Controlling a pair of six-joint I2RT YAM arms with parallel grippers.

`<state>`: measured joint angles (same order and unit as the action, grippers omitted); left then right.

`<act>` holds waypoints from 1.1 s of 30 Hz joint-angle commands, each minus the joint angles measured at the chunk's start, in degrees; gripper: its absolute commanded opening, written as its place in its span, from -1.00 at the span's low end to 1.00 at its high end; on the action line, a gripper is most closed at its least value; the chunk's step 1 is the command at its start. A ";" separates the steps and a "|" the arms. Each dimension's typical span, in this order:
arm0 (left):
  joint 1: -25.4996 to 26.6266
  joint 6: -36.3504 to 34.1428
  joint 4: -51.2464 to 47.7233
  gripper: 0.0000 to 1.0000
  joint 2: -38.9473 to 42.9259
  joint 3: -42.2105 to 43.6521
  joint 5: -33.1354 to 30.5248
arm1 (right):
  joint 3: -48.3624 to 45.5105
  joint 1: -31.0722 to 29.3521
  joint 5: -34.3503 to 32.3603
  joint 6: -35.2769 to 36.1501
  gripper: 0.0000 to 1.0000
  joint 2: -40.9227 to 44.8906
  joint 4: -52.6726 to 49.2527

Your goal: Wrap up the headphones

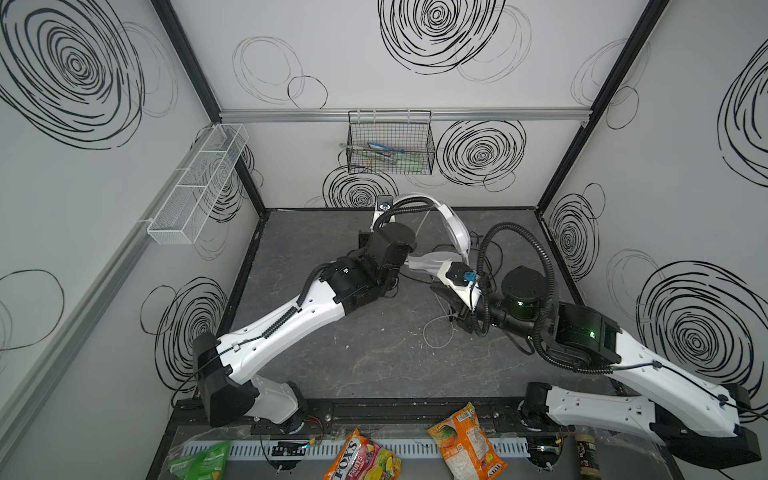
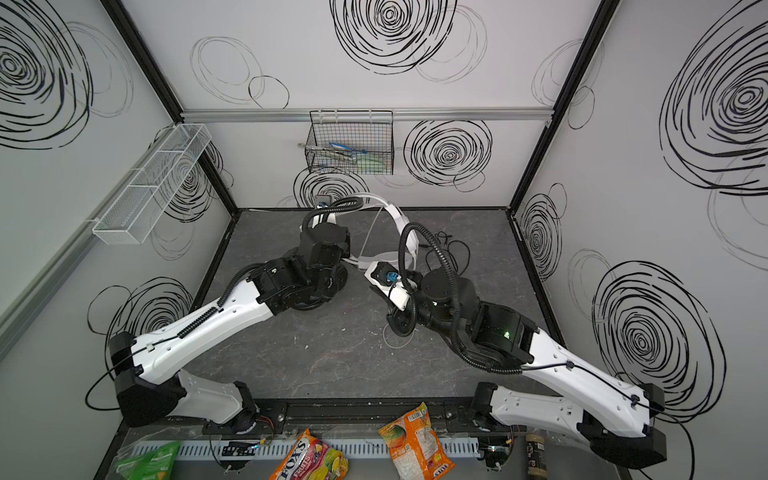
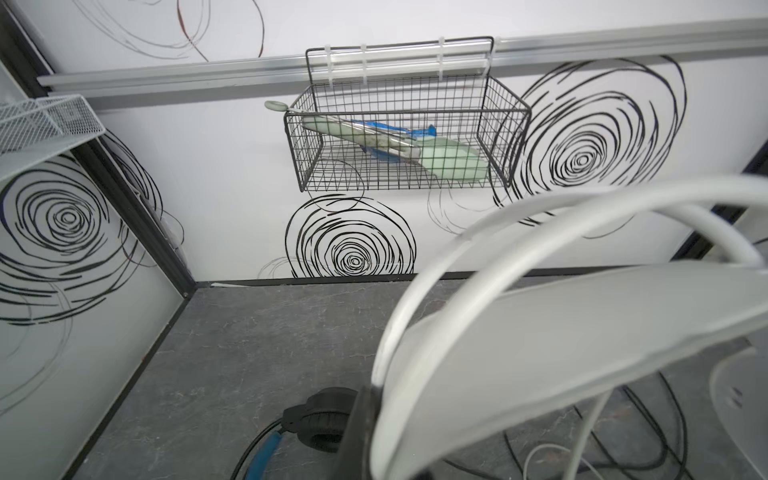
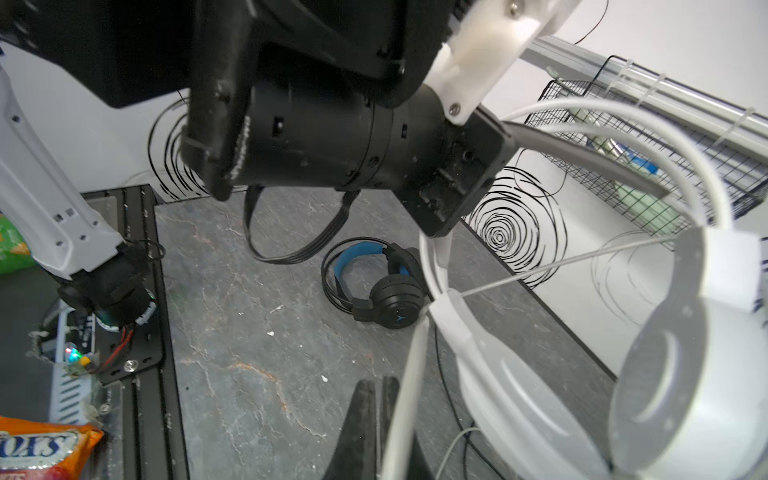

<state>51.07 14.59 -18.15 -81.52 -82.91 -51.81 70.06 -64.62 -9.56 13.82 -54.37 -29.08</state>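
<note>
Grey tabletop [image 1: 374, 357] — left gripper [image 4: 615, 170] clamps the raised white headset [image 4: 681, 399] by its headband; right gripper [image 4: 376, 399], fingers together, sits just beside the white cable [image 4: 409, 386] — black headset [image 4: 390, 299] lies apart.

We see the white headset [image 3: 561, 332] band blurred, up close. Black headset [image 3: 320, 419] lies on the table [image 3: 249, 340] just behind it, black cables [image 3: 515, 455] under it. Wire basket [image 3: 407, 137] hangs on the wall [image 3: 232, 174] well beyond it.
</note>
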 commanded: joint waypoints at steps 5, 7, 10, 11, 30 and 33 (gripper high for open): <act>2.45 -4.16 -0.12 -1.00 3.74 1.18 -0.15 | 3.64 -0.51 -8.61 7.85 -1.00 -1.12 -2.68; 3.02 -3.69 -1.78 -1.00 4.47 2.15 0.47 | 3.74 -0.42 -9.92 8.03 -1.00 -1.09 -2.43; 3.50 -3.06 -3.76 -1.00 5.59 3.66 0.90 | 3.98 -0.42 -11.90 8.16 -1.00 -1.18 -2.70; 3.68 -3.54 -3.98 -1.00 5.98 4.17 1.17 | 3.95 -0.42 -12.94 8.38 -1.00 -1.18 -2.94; 6.59 -11.20 -12.70 -1.00 7.69 1.50 10.96 | 1.65 4.78 -23.74 15.87 -0.82 -0.22 1.96; 6.07 -10.17 -12.51 -1.00 9.37 2.72 14.74 | 1.74 7.77 -21.62 15.88 -0.79 -0.13 2.86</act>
<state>57.71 3.07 -32.12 -75.77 -80.23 -42.13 71.46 -59.07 -31.35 28.84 -55.46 -30.50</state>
